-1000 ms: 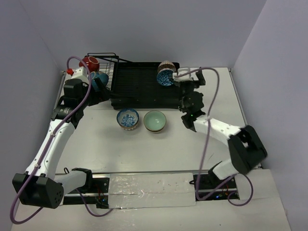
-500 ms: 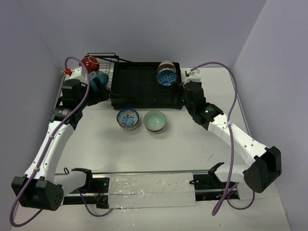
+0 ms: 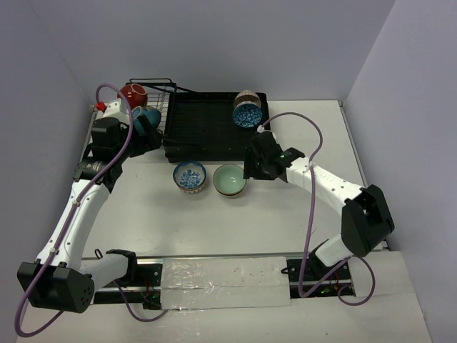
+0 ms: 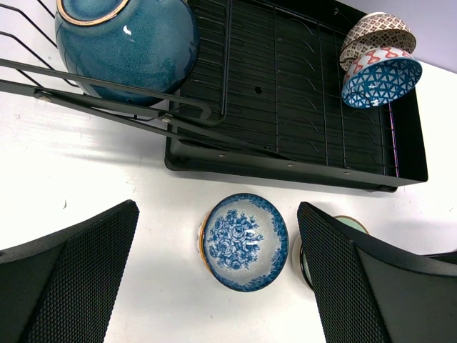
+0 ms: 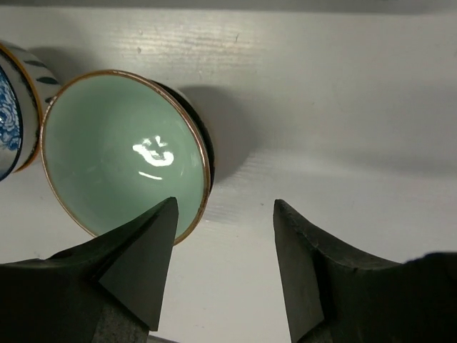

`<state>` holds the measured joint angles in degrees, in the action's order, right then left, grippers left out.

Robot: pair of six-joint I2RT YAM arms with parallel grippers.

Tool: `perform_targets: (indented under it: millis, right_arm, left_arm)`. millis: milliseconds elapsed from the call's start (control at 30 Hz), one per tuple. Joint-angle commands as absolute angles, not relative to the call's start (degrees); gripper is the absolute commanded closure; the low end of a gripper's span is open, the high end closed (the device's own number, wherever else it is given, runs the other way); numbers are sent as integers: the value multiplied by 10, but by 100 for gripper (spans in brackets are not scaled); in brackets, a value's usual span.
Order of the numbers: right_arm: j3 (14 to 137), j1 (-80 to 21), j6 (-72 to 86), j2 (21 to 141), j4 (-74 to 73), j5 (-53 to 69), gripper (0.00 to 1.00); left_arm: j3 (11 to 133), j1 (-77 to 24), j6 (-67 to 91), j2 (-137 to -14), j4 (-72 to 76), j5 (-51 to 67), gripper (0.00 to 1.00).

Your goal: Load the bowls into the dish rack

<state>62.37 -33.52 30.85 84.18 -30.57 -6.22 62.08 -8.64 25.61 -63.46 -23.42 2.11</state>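
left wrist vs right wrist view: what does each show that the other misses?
Left wrist only: the rack, a teal bowl at its wire end, and stacked bowls on it. Right wrist only: the green bowl's full inside, with the right end effector open at its rim. Both: floral bowl and green bowl, each view catching only an edge of one.

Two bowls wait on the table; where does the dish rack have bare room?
The ridged tray is bare from the wire basket across to the stacked patterned bowls in its far right corner. The basket is crowded: red bowl, dark blue bowl.
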Motion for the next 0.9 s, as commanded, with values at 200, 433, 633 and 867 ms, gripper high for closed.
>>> perform_targets:
  millis: [200,433,633,867]
  right_arm:
    - [658,-351,335,893,-287,-28,53]
    - [675,-354,340,918,-286,-31,62]
    - [683,-357,340,938,-287,-47,63]
    - [684,-361,340,939,-289,-72,81]
  left_arm:
    - [621,-82,251,-621,-221,21,1]
    - [621,-82,251,-623,-221,23,1]
    - [621,-81,250,-622,-222,21,1]
    - [621,-81,250,-622,-222,23,1]
